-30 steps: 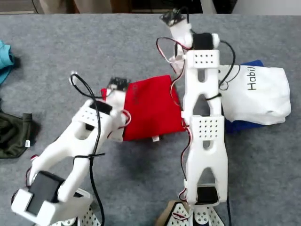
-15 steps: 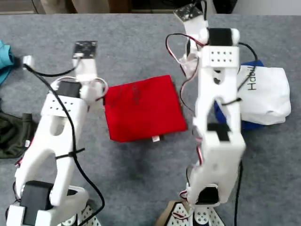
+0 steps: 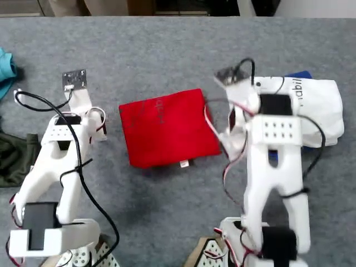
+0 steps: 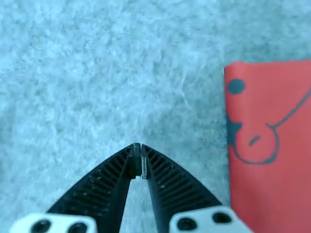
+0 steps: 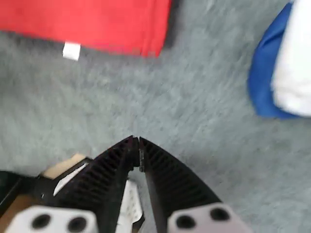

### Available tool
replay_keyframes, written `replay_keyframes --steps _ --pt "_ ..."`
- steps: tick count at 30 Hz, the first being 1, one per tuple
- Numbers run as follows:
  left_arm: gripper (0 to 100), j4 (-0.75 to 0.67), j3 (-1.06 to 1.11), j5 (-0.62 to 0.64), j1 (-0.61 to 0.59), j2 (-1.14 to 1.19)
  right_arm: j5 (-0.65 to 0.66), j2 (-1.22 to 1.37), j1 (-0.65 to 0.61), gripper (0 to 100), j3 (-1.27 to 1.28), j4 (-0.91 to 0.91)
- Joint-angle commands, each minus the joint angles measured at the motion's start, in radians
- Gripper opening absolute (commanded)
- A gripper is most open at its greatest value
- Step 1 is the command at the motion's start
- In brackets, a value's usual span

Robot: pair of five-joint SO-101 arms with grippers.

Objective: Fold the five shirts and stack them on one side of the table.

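A folded red shirt [image 3: 169, 127] lies flat in the middle of the grey table [image 3: 167, 50]. My left arm [image 3: 64, 130] stands to its left, apart from it. The left gripper [image 4: 137, 148] is shut over bare table, with the red shirt's edge [image 4: 269, 145] off to one side. My right arm [image 3: 275, 136] stands between the red shirt and a folded white shirt [image 3: 317, 108] that lies on a blue shirt [image 3: 298, 74]. The right gripper [image 5: 136, 141] is shut and holds nothing, above bare table between the red shirt [image 5: 87, 19] and the blue shirt [image 5: 265, 82].
A teal shirt [image 3: 5, 67] and a crumpled dark green shirt [image 3: 14, 158] lie unfolded at the table's left edge. The arm bases stand at the front edge. Bare table lies behind the red shirt.
Both arms have drawn back from the red shirt. The left arm swung off to the left, and the right arm pulled in toward the front. The red shirt now lies uncovered.
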Motion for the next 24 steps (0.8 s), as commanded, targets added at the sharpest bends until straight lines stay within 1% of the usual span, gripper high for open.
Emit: replay_keyframes --steps 1,3,5,9,12,13,15,19,22,24 --pt "2 -0.040 -0.006 -0.003 -0.003 0.028 -0.069 -0.065 0.008 0.2 0.116 -0.078" --pt "2 -0.038 -0.023 -0.003 -0.009 0.047 -0.149 -0.054 0.002 0.2 0.180 -0.160" --pt "2 -0.038 -0.026 -0.003 -0.009 0.048 -0.255 -0.031 -0.041 0.2 0.237 -0.261" --pt "2 -0.038 -0.028 -0.003 -0.008 0.050 -0.546 0.041 -0.154 0.2 0.292 -0.413" --pt "2 -0.040 -0.034 -0.003 -0.006 0.054 -0.687 0.104 -0.206 0.3 0.283 -0.516" --pt "2 -0.040 -0.035 -0.003 -0.006 0.054 -0.715 0.122 -0.216 0.5 0.278 -0.549" --pt "2 -0.043 -0.037 -0.003 -0.006 0.054 -0.749 0.163 -0.226 4.8 0.268 -0.601" --pt "2 -0.046 -0.037 -0.003 -0.005 0.054 -0.769 0.246 -0.242 21.4 0.259 -0.704" --pt "2 -0.046 -0.037 -0.003 -0.005 0.054 -0.772 0.291 -0.260 31.3 0.259 -0.746" --pt "2 -0.046 -0.037 -0.003 -0.005 0.054 -0.802 0.311 -0.280 37.4 0.259 -0.758"
